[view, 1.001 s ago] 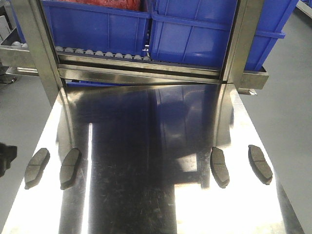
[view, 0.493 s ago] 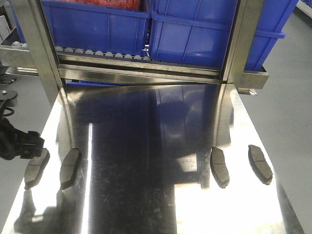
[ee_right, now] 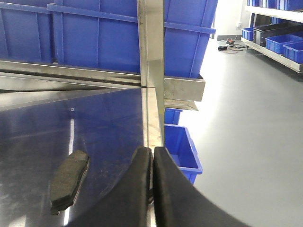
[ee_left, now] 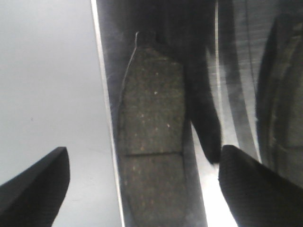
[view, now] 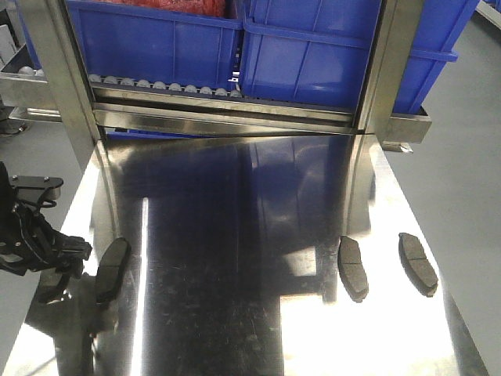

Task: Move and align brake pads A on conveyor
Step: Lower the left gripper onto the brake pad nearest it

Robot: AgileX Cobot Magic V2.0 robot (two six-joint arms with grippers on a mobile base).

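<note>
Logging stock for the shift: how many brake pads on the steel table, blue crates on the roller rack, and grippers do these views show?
Brake pads: 4
Blue crates: at least 3
Grippers: 2, the left gripper and the right gripper
Total: at least 9

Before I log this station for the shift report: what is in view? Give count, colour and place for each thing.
brake pads: four, dark grey, all flat on the table; two near its right edge, one at the left, the far-left one partly hidden by the left gripper in the front view
steel table: one, shiny silver, foreground
blue bins: at least three on the rack, one stacked on another; one more lower down, beyond the table's right edge
roller rack: one, steel, behind the table
floor: grey, either side
left gripper: black, jaws open either side of the far-left pad
right gripper: black, jaws closed together, at the table's right edge
</note>
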